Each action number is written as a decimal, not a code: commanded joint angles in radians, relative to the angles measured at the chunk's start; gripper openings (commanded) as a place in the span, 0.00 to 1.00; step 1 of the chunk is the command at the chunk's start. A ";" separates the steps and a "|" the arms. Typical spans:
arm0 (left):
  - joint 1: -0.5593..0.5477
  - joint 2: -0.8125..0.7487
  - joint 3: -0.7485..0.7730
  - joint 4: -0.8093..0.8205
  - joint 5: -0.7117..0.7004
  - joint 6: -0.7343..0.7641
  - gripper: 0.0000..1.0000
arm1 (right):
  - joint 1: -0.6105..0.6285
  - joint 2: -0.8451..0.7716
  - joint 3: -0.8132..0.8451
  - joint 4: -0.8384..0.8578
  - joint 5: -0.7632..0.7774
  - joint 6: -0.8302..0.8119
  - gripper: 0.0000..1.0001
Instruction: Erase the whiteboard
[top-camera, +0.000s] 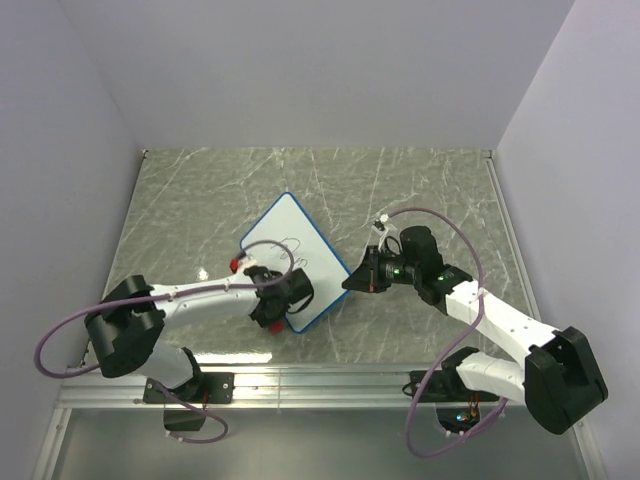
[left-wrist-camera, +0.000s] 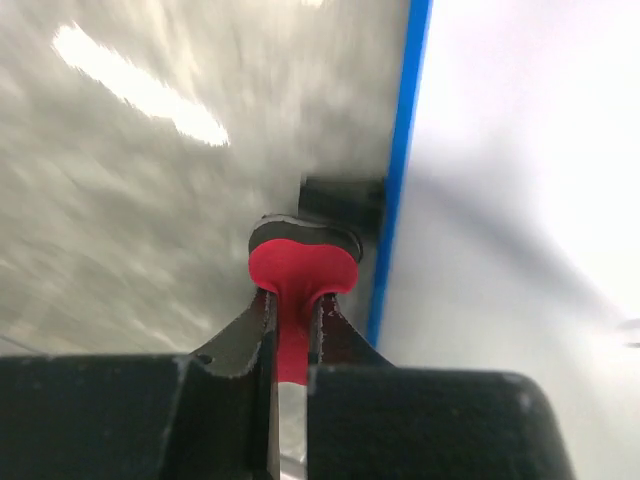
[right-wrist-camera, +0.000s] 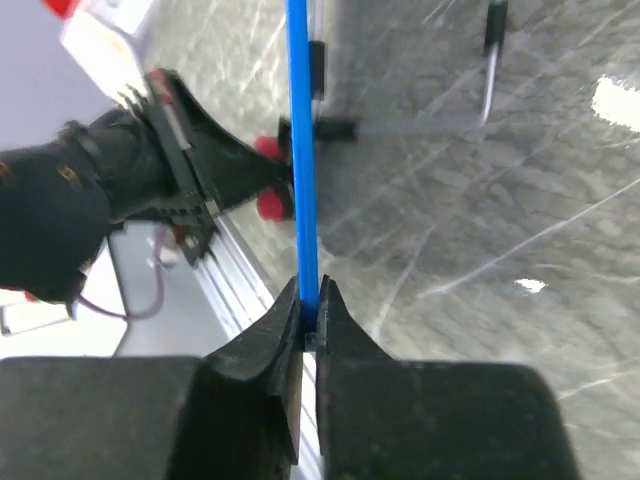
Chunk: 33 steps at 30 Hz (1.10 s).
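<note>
The whiteboard (top-camera: 285, 235) lies tilted on the table, white with a blue rim and black scribbles near its middle. My right gripper (top-camera: 352, 282) is shut on its right rim; the right wrist view shows the jaws (right-wrist-camera: 309, 300) clamped on the edge-on blue rim (right-wrist-camera: 299, 120). My left gripper (top-camera: 272, 302) is at the board's lower left edge, shut on the red eraser (left-wrist-camera: 300, 272). In the left wrist view the eraser sits just outside the blue rim (left-wrist-camera: 402, 140), by a black foot (left-wrist-camera: 343, 196). The left gripper (right-wrist-camera: 215, 175) also shows in the right wrist view.
The marbled grey table (top-camera: 420, 190) is enclosed by white walls. A metal rail (top-camera: 330, 385) runs along the near edge by the arm bases. A thin dark object (right-wrist-camera: 491, 40) lies on the table beyond the board in the right wrist view.
</note>
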 joint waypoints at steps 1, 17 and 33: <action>0.036 -0.076 0.149 -0.111 -0.183 0.132 0.00 | 0.006 -0.014 -0.006 -0.036 -0.002 0.006 0.00; -0.014 -0.050 0.295 0.028 -0.138 0.209 0.00 | 0.008 -0.010 -0.003 -0.027 -0.013 0.015 0.00; 0.024 -0.035 0.125 0.231 -0.137 0.235 0.00 | 0.009 0.000 -0.011 -0.033 -0.015 0.011 0.00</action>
